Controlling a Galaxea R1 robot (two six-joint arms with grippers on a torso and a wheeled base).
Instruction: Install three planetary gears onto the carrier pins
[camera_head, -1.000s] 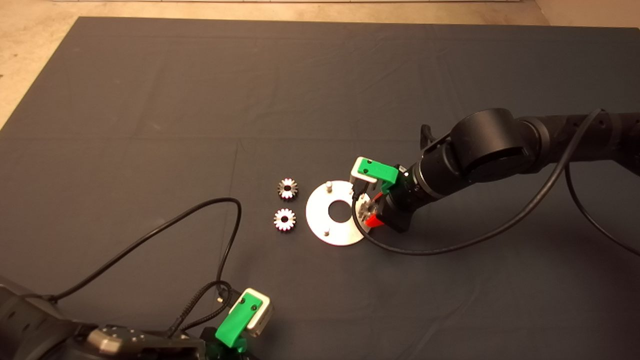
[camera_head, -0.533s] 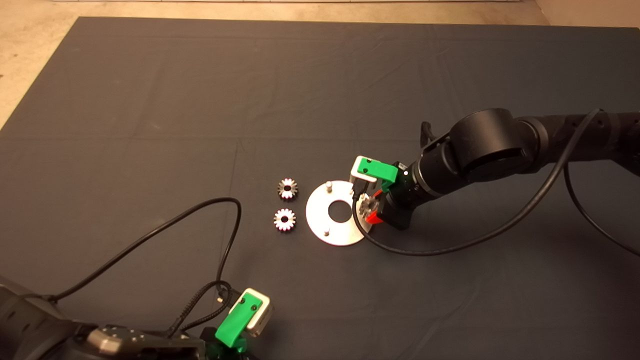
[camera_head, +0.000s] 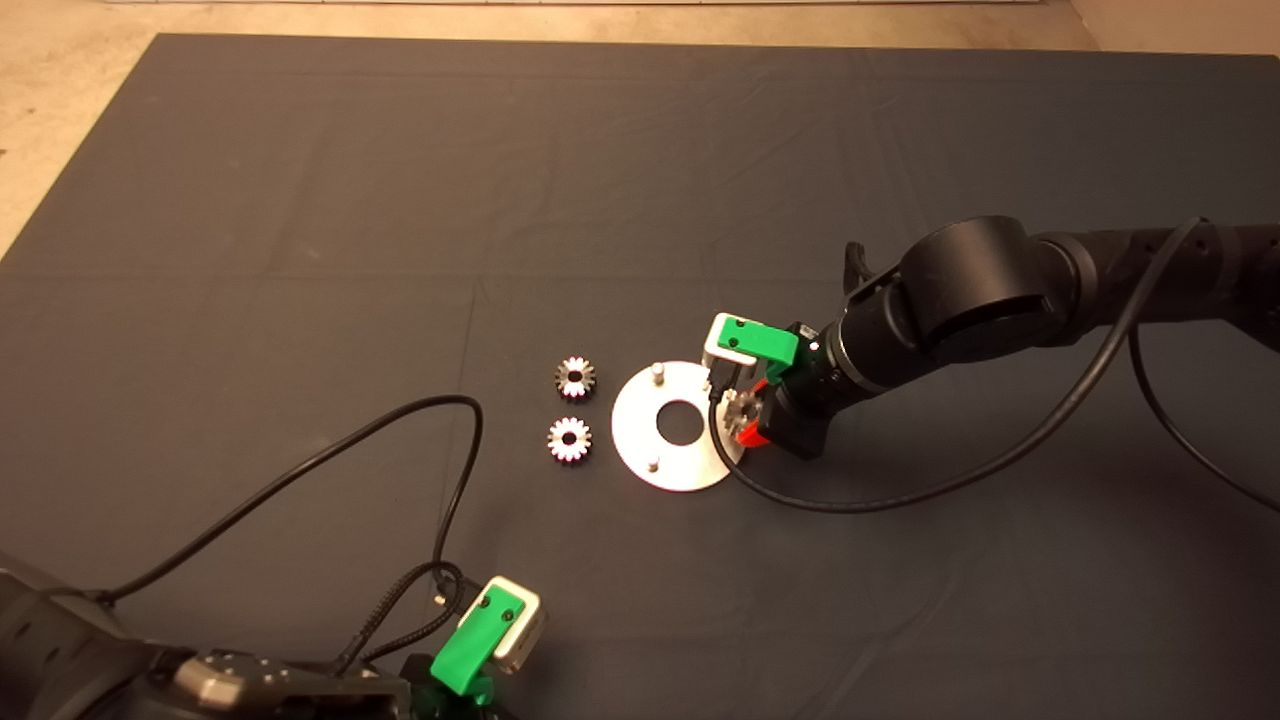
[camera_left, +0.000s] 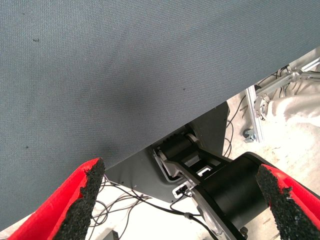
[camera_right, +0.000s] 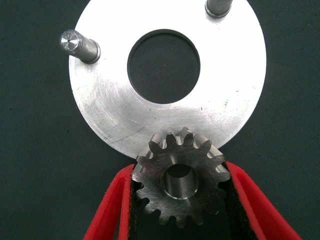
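Right wrist view: right hand (camera_right: 181, 200) pinching one gear (camera_right: 181, 175) between its red fingers (camera_right: 112, 207), teeth pressed against the black pads on both sides, bore facing the camera with only its silvery inner wall showing. Gear overlapping the rim of the silver disc (camera_right: 115, 107), at the disc's right edge in the head view (camera_head: 738, 410). Two carrier pins standing bare on the disc, one (camera_right: 77, 45) beside the central hole, another (camera_right: 218, 7) cut off at the picture's edge. Head view: right hand (camera_head: 745, 412) reaching in from the right, low over the disc (camera_head: 650, 440) on the dark mat (camera_head: 300, 200) covering the worktop. Two loose gears lying flat just left of the disc, apart from it, one farther (camera_head: 575, 377), one nearer (camera_head: 569, 439). Left hand (camera_head: 470, 650) parked at the near left edge; left wrist view: red fingers (camera_left: 82, 200) spread wide, nothing between them, mat edge and floor cables beyond.
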